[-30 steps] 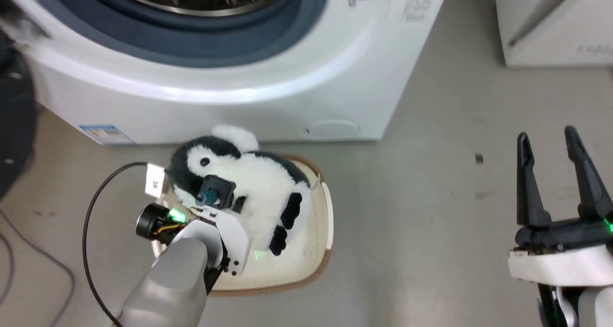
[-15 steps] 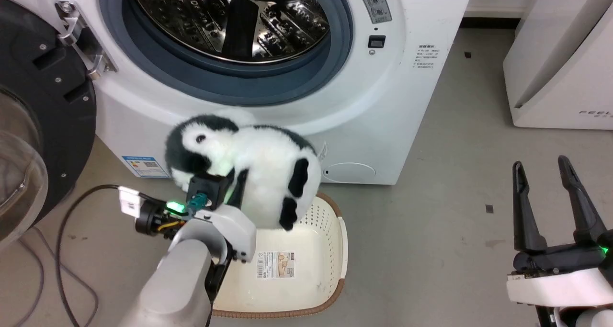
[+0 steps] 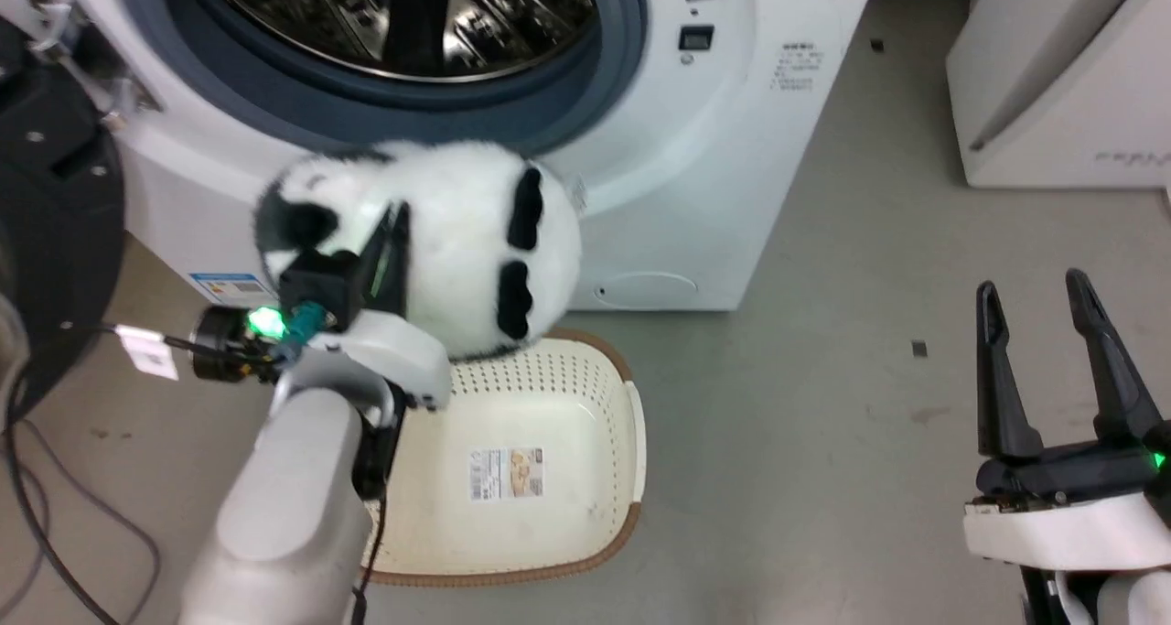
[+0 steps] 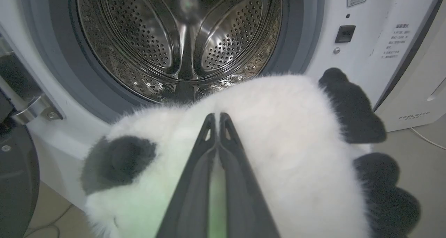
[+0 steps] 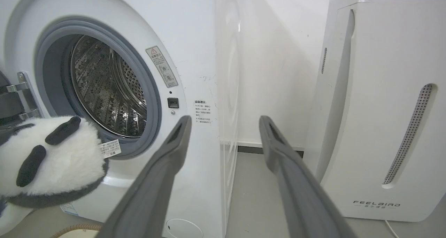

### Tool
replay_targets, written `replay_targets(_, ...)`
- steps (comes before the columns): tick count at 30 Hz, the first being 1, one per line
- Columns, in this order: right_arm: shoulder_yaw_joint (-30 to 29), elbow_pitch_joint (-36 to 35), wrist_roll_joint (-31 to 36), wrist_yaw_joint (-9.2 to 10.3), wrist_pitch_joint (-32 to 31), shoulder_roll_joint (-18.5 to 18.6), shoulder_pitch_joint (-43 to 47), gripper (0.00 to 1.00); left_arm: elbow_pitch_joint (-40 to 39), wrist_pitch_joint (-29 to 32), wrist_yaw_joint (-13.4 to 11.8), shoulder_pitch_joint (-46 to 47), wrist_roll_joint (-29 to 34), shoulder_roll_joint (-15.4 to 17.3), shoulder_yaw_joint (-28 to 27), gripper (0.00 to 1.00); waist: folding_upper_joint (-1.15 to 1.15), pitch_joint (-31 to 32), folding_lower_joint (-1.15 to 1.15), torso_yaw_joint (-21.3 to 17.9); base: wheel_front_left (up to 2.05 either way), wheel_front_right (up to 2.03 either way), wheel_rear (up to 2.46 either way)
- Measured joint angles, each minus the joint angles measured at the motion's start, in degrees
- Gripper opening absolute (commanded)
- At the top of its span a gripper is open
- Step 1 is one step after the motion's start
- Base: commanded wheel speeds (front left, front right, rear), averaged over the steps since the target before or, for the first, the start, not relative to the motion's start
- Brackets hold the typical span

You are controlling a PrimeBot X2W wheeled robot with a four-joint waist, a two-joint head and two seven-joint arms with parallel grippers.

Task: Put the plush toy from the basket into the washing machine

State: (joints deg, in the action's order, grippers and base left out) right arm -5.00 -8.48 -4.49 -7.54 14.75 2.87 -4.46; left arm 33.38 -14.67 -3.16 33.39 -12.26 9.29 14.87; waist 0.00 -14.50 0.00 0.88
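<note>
Fingers (image 4: 204,151) pressed together in its fur, the left gripper (image 4: 216,119) holds the plush toy (image 3: 457,231) over the basket (image 3: 633,442), before the washing machine (image 3: 732,149); light and squashy, it probably wants a deep body grip.

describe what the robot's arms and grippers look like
The left gripper and right gripper each have two long dark tapering fingers, a white wrist shell and a green light. The left forearm is smooth pale grey with a thin black cable.
</note>
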Motion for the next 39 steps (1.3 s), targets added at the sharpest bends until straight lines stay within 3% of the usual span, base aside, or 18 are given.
replay_targets(9,0.1,-0.2,0.0,0.0,0.0,0.0,-1.4,1.0,-0.5,0.0,0.3,4.9,1.6,0.7,-4.3,0.0,0.0,-4.2,0.0,-2.5,0.0,0.0,0.0)
replay_targets(21,1.3,-1.4,-1.2,0.0,0.0,0.0,-6.6,1.0,-0.1,0.0,0.8,18.8,4.0,3.4,-8.5,0.0,0.0,-13.1,0.0,-7.0,0.0,0.0,0.0)
replay_targets(39,2.0,-3.0,-4.6,0.0,0.0,0.0,-12.3,1.0,5.2,0.0,0.3,43.2,5.3,13.0,-14.9,0.0,0.0,-28.9,0.01,-14.8,0.0,0.0,0.0)
